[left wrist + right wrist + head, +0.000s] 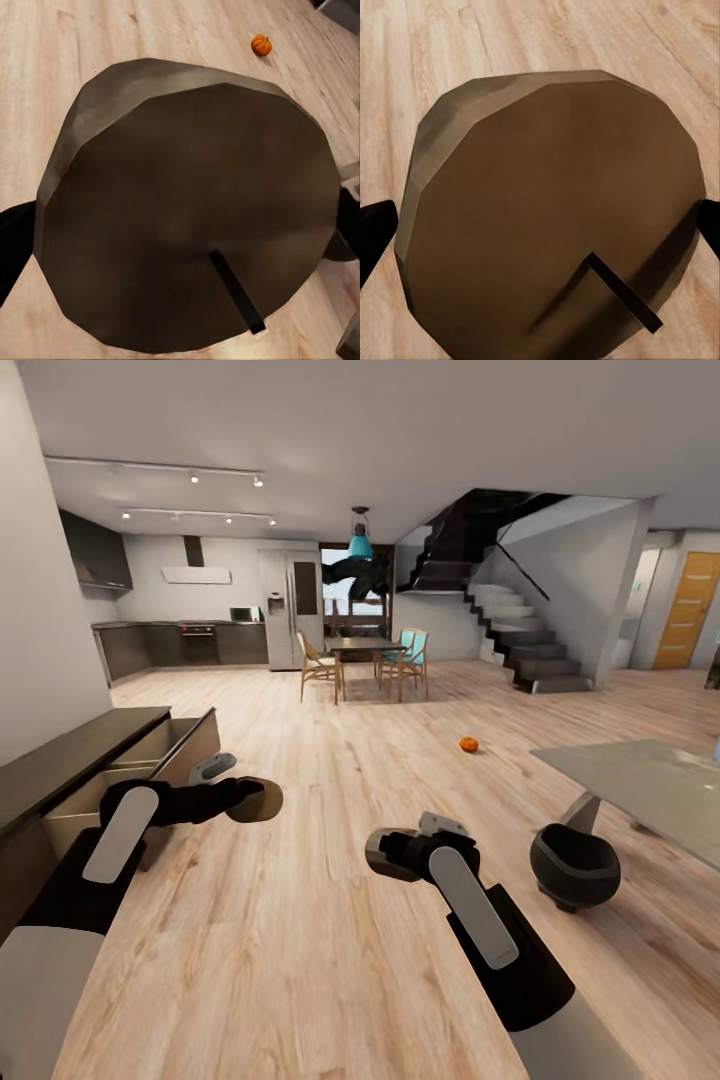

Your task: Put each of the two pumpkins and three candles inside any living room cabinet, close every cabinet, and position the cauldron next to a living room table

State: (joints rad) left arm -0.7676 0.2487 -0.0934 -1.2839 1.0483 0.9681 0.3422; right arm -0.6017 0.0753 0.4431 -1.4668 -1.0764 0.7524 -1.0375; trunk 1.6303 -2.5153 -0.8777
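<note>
My left gripper (pixel 248 801) is shut on a grey-brown candle (pixel 187 210); black fingers (pixel 13 244) flank it in the left wrist view. It hangs just right of the low dark cabinet (pixel 70 760), whose front (pixel 192 745) stands open on a beige interior. My right gripper (pixel 388 855) is shut on a second candle (pixel 555 225), held above the floor mid-room. One orange pumpkin (pixel 468 744) lies on the floor farther ahead, and it is also in the left wrist view (pixel 260 45). The black cauldron (pixel 574 867) stands on the floor by the corner of the glass-topped table (pixel 650 780).
Wood floor stretches ahead between cabinet and table. Farther back are a dining table with chairs (pixel 365 655), a fridge (pixel 290 610) and kitchen units, a staircase (pixel 520 640) and an orange door (pixel 690 610). A white wall runs along the left.
</note>
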